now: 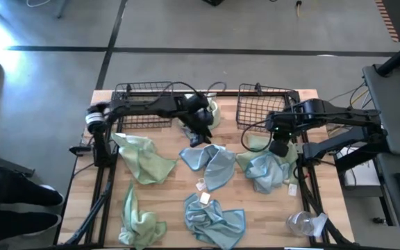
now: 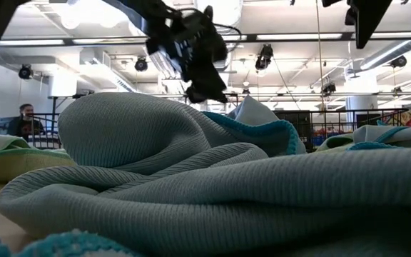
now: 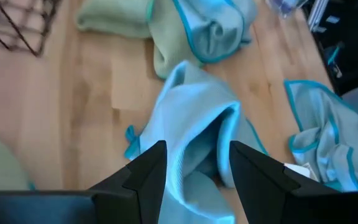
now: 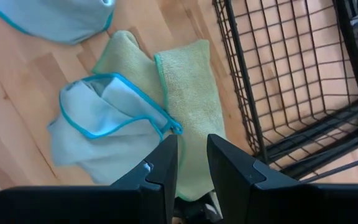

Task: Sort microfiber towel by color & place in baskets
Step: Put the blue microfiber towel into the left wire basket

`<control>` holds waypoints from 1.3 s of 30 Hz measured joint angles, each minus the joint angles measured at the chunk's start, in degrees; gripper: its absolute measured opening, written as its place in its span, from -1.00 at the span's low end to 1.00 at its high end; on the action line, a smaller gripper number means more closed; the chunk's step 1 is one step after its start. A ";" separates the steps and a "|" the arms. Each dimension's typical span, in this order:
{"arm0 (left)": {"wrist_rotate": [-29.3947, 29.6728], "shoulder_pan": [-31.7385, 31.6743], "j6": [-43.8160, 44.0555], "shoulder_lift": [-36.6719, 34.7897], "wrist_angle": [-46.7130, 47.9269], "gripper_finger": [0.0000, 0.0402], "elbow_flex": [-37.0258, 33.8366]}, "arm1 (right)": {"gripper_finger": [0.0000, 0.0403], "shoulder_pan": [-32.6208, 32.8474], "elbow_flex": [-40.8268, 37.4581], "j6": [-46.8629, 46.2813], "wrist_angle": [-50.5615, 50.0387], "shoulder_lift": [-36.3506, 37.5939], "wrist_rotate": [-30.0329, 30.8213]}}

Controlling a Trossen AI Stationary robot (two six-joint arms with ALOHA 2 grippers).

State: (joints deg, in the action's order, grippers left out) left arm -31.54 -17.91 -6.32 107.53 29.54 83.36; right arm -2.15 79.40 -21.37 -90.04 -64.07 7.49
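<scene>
Wooden counter (image 1: 172,191) fills the middle of a concrete-floored workshop, and we read the moment outward from each tool. Our left tool (image 3: 194,171) hangs above the counter's centre with its fingers apart, and a light blue towel (image 3: 191,134) rises between them; whether the pads already bite the cloth we cannot tell. From above, that tool (image 1: 201,132) sits just in front of the gap between the baskets, so the reach seems chosen for a short carry to the wire grid.

Our right tool (image 4: 191,171) hovers high over a folded green towel (image 4: 188,93), fingers slightly parted and nothing visibly pinched. Beside the green one lies another blue towel (image 4: 101,124), its edge overlapping the green, which we judge is why the tool is lined up on the green strip's free side. The right basket (image 4: 291,81) stands just beside that pile, apparently empty.

Farther out, the overhead view shows green towels (image 1: 144,160) gathered on the counter's left half and a blue towel (image 1: 214,219) crumpled at the near edge, with a clear plastic wrapper (image 1: 304,223) near the right corner. In the level view, cloth folds block most of the counter. We judge the sorting is barely begun, since hardly any towel lies in a basket.
</scene>
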 joint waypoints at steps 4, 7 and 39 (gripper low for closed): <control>-2.43 0.54 0.35 3.86 0.14 -0.21 1.05 | -0.59 0.00 0.00 1.45 -0.02 0.51 0.00; -2.59 0.63 -0.29 6.03 0.08 -0.21 1.80 | -0.59 0.00 0.00 0.60 0.01 0.56 -0.02; -2.00 0.44 7.07 11.71 2.17 -0.86 6.76 | -0.59 0.00 0.00 -0.11 0.02 0.54 -0.04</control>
State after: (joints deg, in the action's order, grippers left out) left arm -33.54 -17.47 0.75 119.24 31.71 90.13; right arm -2.15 79.40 -21.48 -90.02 -63.53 7.44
